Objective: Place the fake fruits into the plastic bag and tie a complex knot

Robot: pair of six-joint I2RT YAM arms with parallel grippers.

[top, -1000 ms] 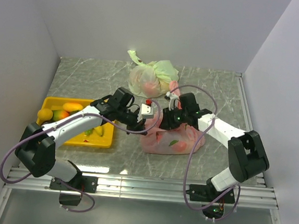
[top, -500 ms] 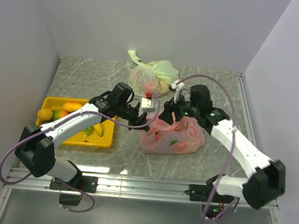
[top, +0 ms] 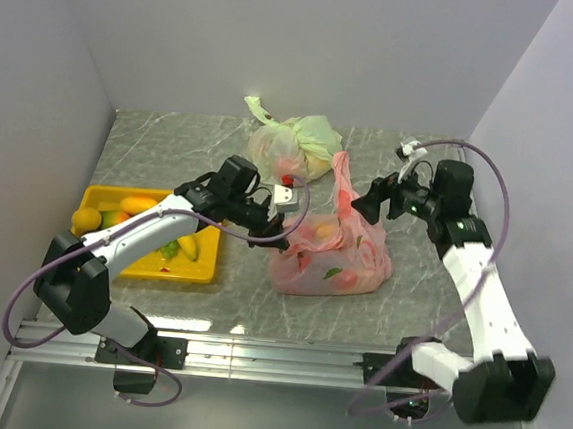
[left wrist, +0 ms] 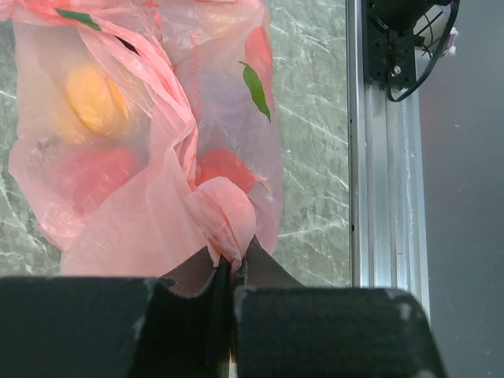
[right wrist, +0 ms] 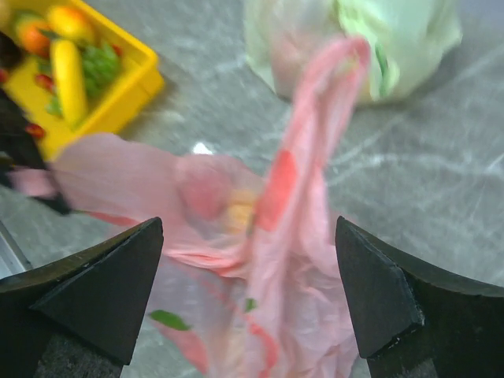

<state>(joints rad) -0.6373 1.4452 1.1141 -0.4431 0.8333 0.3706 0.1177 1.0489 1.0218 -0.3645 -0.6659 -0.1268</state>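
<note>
The pink plastic bag (top: 338,254) lies mid-table with fake fruits inside, an orange-yellow fruit (left wrist: 94,98) and a red one (left wrist: 94,177) showing through the film. My left gripper (top: 282,237) is shut on a bunched handle of the bag (left wrist: 228,216) at its left side. The other handle loop (top: 342,179) stands free and upright. My right gripper (top: 363,205) hangs open to the right of that loop, apart from it, with the bag (right wrist: 260,236) blurred between and beyond its fingers (right wrist: 102,291). More fake fruits (top: 132,204) lie in the yellow tray.
The yellow tray (top: 141,267) sits at the left, under my left arm. A knotted pale green-and-white bag (top: 293,145) stands behind the pink one. White walls close the table on three sides; an aluminium rail (top: 274,354) runs along the near edge.
My right gripper has opened, let go of the bag's handle and drawn back to the right and up. The freed loop now stands upright. The left gripper keeps its pinch.
</note>
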